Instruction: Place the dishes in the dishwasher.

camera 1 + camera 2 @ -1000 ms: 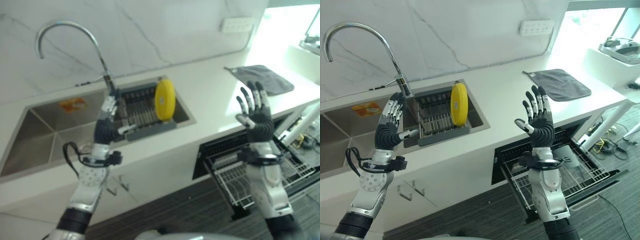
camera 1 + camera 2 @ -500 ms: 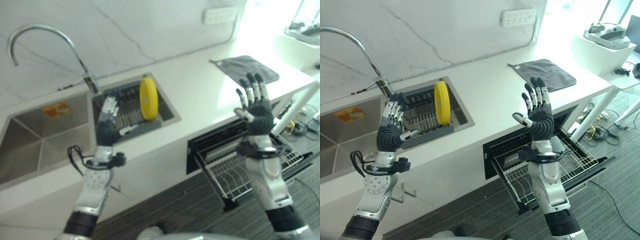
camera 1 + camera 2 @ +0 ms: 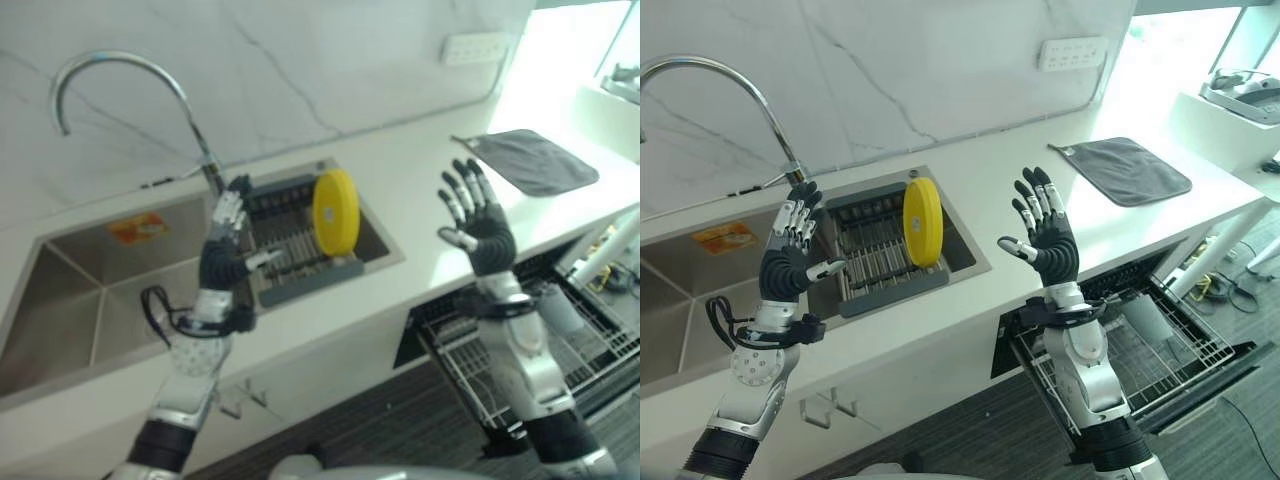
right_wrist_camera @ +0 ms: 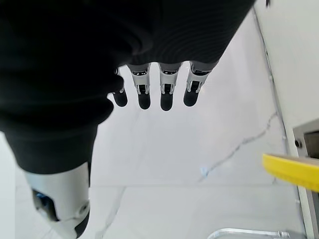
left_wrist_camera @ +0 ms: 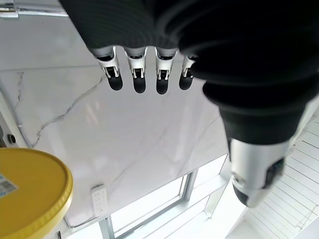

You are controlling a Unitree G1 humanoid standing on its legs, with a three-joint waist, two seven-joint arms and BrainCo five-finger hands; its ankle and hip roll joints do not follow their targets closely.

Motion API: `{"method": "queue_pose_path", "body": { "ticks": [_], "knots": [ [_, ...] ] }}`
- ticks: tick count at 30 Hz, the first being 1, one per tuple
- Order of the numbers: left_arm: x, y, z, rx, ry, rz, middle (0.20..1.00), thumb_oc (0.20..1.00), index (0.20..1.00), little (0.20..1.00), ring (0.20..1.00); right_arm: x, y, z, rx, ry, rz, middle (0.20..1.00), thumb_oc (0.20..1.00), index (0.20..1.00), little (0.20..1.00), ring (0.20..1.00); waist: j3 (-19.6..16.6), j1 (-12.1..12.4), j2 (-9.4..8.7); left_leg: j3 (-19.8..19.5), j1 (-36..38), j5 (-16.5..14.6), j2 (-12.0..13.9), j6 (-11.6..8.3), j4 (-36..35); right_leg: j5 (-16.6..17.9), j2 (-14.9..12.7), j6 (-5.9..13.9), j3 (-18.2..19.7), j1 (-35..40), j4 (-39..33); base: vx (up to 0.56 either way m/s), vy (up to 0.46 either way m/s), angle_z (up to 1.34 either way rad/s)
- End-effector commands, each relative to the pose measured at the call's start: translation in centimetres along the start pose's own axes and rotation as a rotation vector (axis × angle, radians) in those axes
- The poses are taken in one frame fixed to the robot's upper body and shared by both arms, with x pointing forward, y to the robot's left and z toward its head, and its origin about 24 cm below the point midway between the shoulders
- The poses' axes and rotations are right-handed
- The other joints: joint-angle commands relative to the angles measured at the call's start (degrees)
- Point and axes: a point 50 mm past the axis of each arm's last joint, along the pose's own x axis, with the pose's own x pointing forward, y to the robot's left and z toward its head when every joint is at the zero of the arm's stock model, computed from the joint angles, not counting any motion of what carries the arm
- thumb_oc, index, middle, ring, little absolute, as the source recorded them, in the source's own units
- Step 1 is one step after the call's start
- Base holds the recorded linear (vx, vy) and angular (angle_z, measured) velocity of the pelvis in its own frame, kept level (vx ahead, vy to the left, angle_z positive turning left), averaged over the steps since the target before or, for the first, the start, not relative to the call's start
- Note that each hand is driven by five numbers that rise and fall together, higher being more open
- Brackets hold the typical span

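A yellow plate [image 3: 924, 221] stands on edge in a grey dish rack [image 3: 872, 260] set in the right part of the steel sink [image 3: 680, 300]. Its rim also shows in the left wrist view as the yellow plate [image 5: 30, 191] and in the right wrist view as a yellow plate [image 4: 291, 172]. My left hand [image 3: 787, 262] is raised above the counter edge, left of the rack, fingers straight and empty. My right hand [image 3: 1045, 240] is raised right of the plate, fingers spread, holding nothing. The dishwasher [image 3: 1160, 350] stands open below the counter at right, its wire rack pulled out.
A tall curved tap [image 3: 730, 90] rises behind the sink. A grey cloth [image 3: 1122, 168] lies on the white counter [image 3: 1020, 180] at the right. An orange label is stuck to the sink's back. A wall socket [image 3: 1072, 52] is on the marble wall.
The camera has swung, shifting the whole scene rightward. My right hand has moved left toward the plate. Both hands stay open.
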Motion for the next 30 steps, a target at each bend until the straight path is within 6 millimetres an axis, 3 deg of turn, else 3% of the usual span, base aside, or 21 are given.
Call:
{"method": "queue_pose_path", "body": {
  "ticks": [1,8,17,24,30],
  "knots": [
    [1.1,0.2,1.5,0.028,-0.092,-0.031,1.0,1.0,1.0,1.0,1.0,1.7,0.2,1.7,-0.002,-0.093,0.03,1.0,1.0,1.0,1.0,1.0,-0.3,0.6,0.55,1.0,2.8,-5.6,2.3,-1.79,0.7,-3.0,3.6,-3.8,-2.3,-1.3,3.6,0.07,-0.03,0.02],
    [1.2,-0.2,1.4,0.02,-0.07,-0.092,1.0,1.0,1.0,1.0,1.0,4.4,0.4,2.0,-0.051,-0.107,0.032,1.0,1.0,1.0,1.0,1.0,-0.2,3.2,0.48,-0.8,2.4,-5.5,2.0,-1.75,0.7,-2.7,3.4,-3.83,-3.7,-0.6,3.2,0.07,-0.03,0.09],
    [1.7,-0.9,1.2,0.016,-0.051,-0.206,1.0,1.0,1.0,1.0,1.0,8.8,-0.4,4.1,-0.117,-0.149,0.012,1.0,1.0,1.0,1.0,1.0,0.3,6.5,0.31,-2.7,1.7,-5.8,1.6,-1.52,1.3,-2.9,3.1,-4.21,-5.8,0.2,3.5,0.06,-0.017,0.14],
    [2.0,-1.3,1.4,-0.009,-0.054,-0.286,1.0,1.0,1.0,1.0,1.0,11.0,-2.7,4.0,-0.127,-0.094,-0.087,1.0,1.0,1.0,1.0,1.0,0.9,8.7,0.69,-4.6,1.5,-5.8,0.9,-1.32,1.0,-2.9,2.9,-4.22,-7.1,0.9,3.9,0.06,-0.008,0.18],
    [1.9,-1.4,1.4,-0.018,-0.053,-0.324,1.0,1.0,1.0,1.0,1.0,11.6,-4.7,3.7,-0.137,-0.073,-0.176,1.0,1.0,1.0,1.0,1.0,1.6,9.9,1.37,-6.1,1.1,-5.7,0.4,-1.04,1.1,-3.2,2.4,-4.07,-7.8,0.7,4.9,0.04,0.001,0.19]
  ]
}}
